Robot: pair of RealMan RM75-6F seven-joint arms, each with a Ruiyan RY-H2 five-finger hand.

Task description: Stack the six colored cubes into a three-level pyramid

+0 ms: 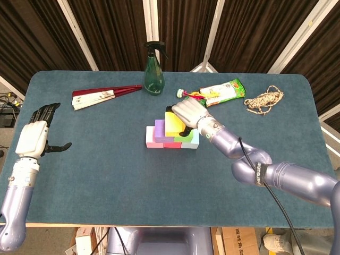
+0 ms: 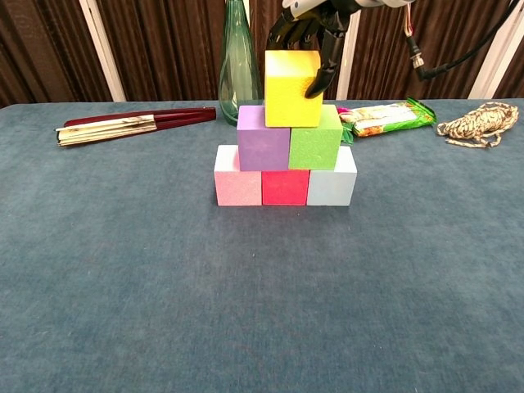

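A pyramid of cubes stands mid-table: pink cube (image 2: 237,176), red cube (image 2: 285,187) and light blue cube (image 2: 332,182) in the bottom row, purple cube (image 2: 263,137) and green cube (image 2: 315,139) on them. The yellow cube (image 2: 291,90) (image 1: 171,125) sits on top, across the purple and green ones. My right hand (image 1: 188,112) (image 2: 315,20) reaches over from behind and grips the yellow cube, thumb on its right front edge. My left hand (image 1: 34,135) hovers open at the table's left edge, far from the cubes.
A green spray bottle (image 1: 154,69) stands just behind the pyramid. A folded red and white fan (image 1: 103,95) lies at the back left. A snack packet (image 1: 223,91) and a coil of rope (image 1: 264,100) lie at the back right.
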